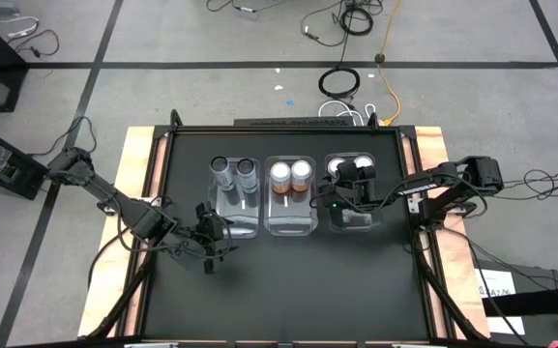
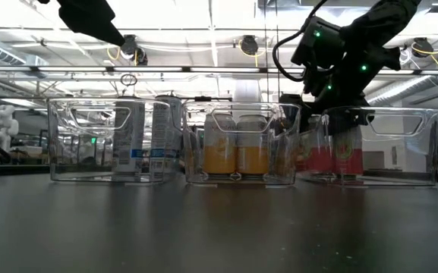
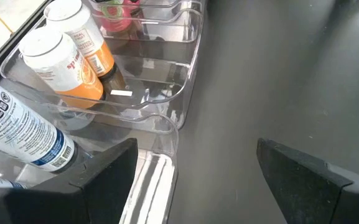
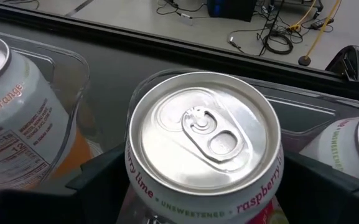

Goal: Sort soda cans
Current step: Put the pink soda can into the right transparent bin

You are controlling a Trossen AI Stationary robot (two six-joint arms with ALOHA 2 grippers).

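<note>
Cans all binned by colour; right pincer spread wide either side of a raspberry-lime can in its bin, apparently released. Next: lift straight up, clear. Left pincer open, idle nr the grey-can bin.

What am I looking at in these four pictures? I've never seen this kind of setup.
Two dark robot arms work at a black table; one camera looks down from above, one sits at table height, one rides on each wrist. Three clear bins stand in a row, each with two soda cans: grey cans, orange cans and pink cans. The right gripper is over the pink bin, its fingers on either side of a raspberry lime can; the jaws look spread wide, so the can seems to stand on its own. The left gripper is open and empty, at the near end of the grey cans' bin.
</note>
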